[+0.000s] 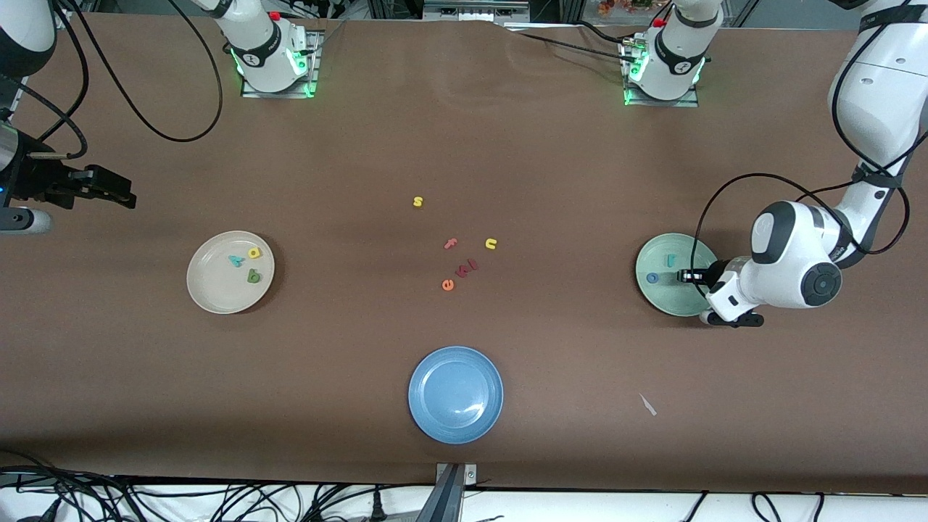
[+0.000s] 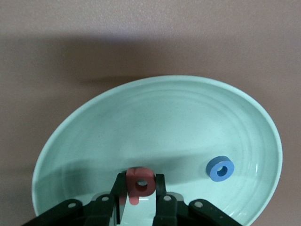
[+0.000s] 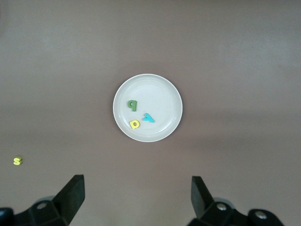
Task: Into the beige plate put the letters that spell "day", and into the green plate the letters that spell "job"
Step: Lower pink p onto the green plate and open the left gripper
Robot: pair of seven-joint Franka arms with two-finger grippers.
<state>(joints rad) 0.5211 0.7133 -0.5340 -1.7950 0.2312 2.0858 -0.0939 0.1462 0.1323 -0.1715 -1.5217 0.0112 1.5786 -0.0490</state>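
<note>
We find the left gripper [image 2: 139, 203] over the green plate [image 1: 689, 304], fingers gripping the pinkish-red letter [image 2: 139, 182]; the right gripper [image 3: 136, 195] waits, fingers open.

Left arm folded low at its own end of the table, wrist level, left gripper [image 2: 139, 192] closed on a pinkish-red letter [image 2: 140, 183] over the green plate [image 1: 656, 297]; right arm waiting raised at its table end, right gripper [image 3: 136, 195] spread wide, holding nothing.
</note>
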